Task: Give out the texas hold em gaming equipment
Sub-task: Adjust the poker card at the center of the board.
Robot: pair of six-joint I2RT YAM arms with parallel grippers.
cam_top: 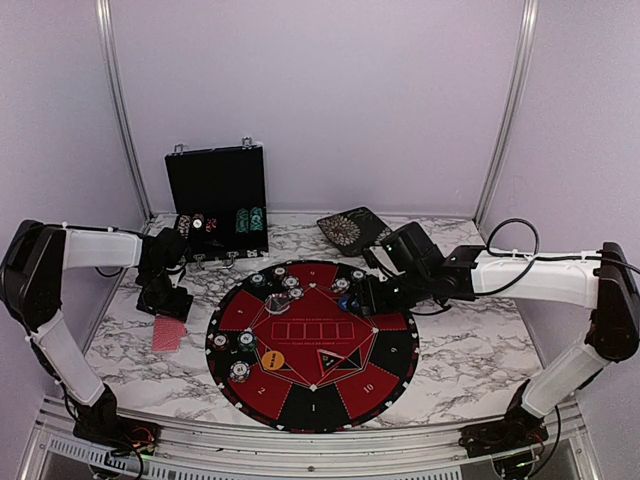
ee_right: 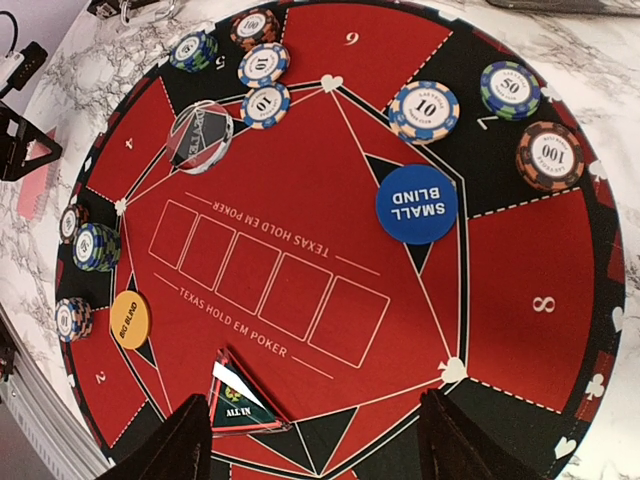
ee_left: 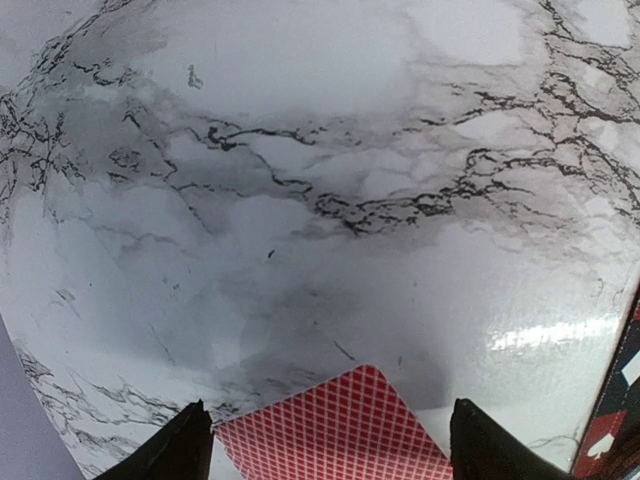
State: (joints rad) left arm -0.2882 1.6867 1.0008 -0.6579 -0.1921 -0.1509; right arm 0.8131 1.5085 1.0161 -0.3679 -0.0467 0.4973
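Note:
A red-backed playing card (ee_left: 340, 430) lies flat on the marble table, left of the mat (cam_top: 313, 395). My left gripper (ee_left: 330, 450) hangs just above it, open, one finger on each side of the card; in the top view the card (cam_top: 169, 335) lies just in front of that gripper (cam_top: 165, 297). My right gripper (ee_right: 320, 445) is open over the mat's far right part with nothing between its fingers. On the mat lie striped poker chips (ee_right: 424, 111), a blue small-blind button (ee_right: 416, 203), an orange big-blind button (ee_right: 130, 318), a clear dealer disc (ee_right: 200, 137) and a clear all-in triangle (ee_right: 240, 405).
The black hinged case (cam_top: 216, 205) stands open at the back left, with chips in its tray. A dark patterned flat object (cam_top: 352, 230) lies behind the mat at the back. More chips (ee_right: 96, 246) sit along the mat's left rim.

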